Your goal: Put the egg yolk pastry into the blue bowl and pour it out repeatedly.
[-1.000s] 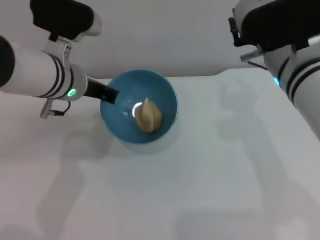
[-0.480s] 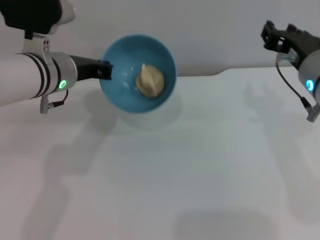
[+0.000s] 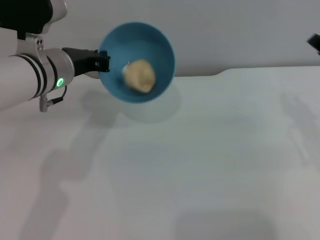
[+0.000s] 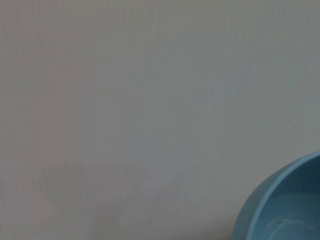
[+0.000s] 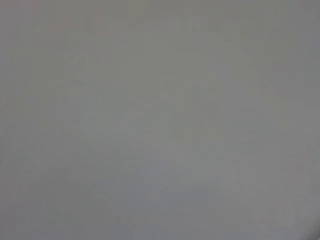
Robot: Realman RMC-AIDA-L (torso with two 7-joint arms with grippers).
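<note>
1. We take the pastry [image 3: 139,76] to be light and soft, a lumpy dough ball that could dent or crumble under a hard squeeze; a gentle hold across its middle would suit it. Its matte skin should not slip much, yet on glossy walls it will likely roll freely.
2. The pastry sits inside the bowl [image 3: 159,50], resting against the inner wall on the side away from the clamped rim.
3. We judge the bowl stiff, smooth and rather slippery, so the rim is the sensible place to take it, and a firm pinch is needed as it tips.
4. The bowl is lifted clear of the desk [image 3: 200,165], tilted so its mouth faces us, its shadow on the desk beneath.
5. The left end effector [image 3: 103,62] is closed narrowly on the bowl's rim, carrying the bowl alone.
6. The right end effector [image 3: 315,42] shows only as a dark sliver far from the bowl, touching nothing; we cannot tell how far open it is.
</note>
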